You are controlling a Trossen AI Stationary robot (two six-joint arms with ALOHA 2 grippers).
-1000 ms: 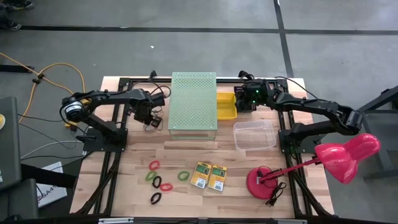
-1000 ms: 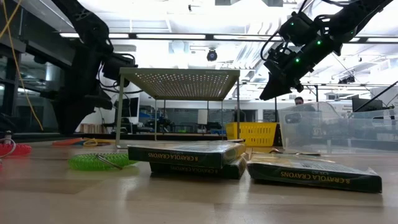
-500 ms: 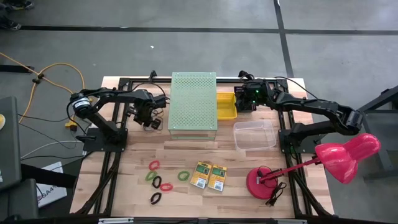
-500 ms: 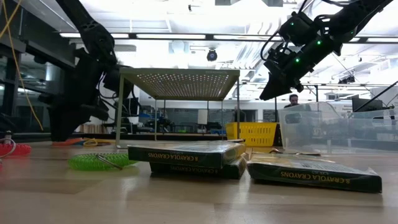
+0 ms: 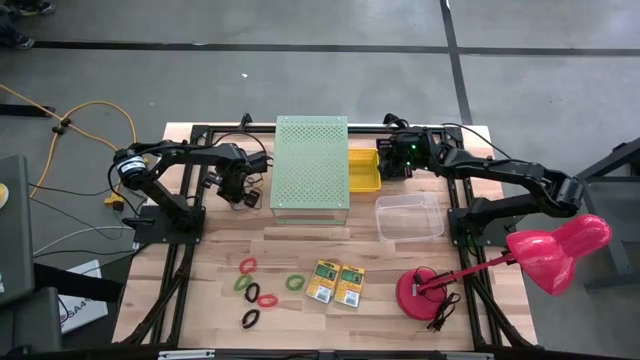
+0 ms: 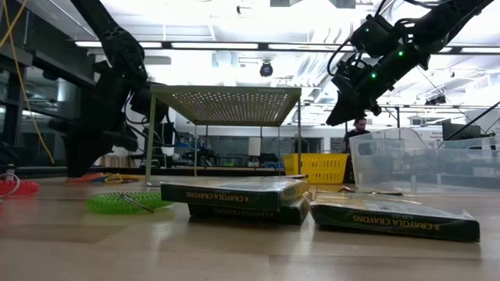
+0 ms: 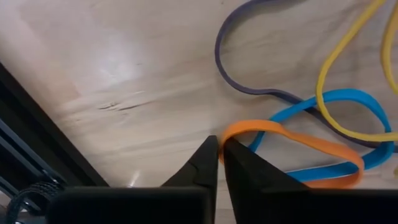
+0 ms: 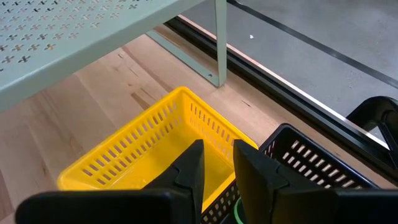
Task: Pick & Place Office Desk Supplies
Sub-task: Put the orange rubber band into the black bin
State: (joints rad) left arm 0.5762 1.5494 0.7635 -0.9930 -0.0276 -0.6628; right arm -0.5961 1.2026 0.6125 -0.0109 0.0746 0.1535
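So the left gripper (image 7: pixel 219 149) was down at the tabletop (image 7: pixel 112 81) just left of the green rack (image 5: pixel 311 163), and its fingers were nearly pinched together on the edge of an orange band (image 7: pixel 292 142). Looked like a grip on that loop, with the tips right at its curved end. A blue band (image 7: pixel 348 102) lay tangled under the orange one, just past the fingertips, with a yellow band (image 7: pixel 336 74) and a purple band (image 7: pixel 249 74) a bit farther out ahead.

The right gripper (image 8: pixel 216 163) hung in the air over the yellow basket (image 8: pixel 143 146), fingers a narrow gap apart with nothing between them. A black basket (image 8: pixel 311 162) sat right beside it, and the rack's leg stood just beyond.

The rest of the supplies were well away from both grippers, toward the front of the table: a cluster of small loops (image 5: pixel 255 290) in red, green and black, and three crayon boxes (image 5: pixel 335 283) lying flat, two stacked and one beside them. A clear tub (image 5: pixel 409 217) sat between the right gripper and those boxes, and the pink lamp (image 5: pixel 545 250) was off at the right front corner.
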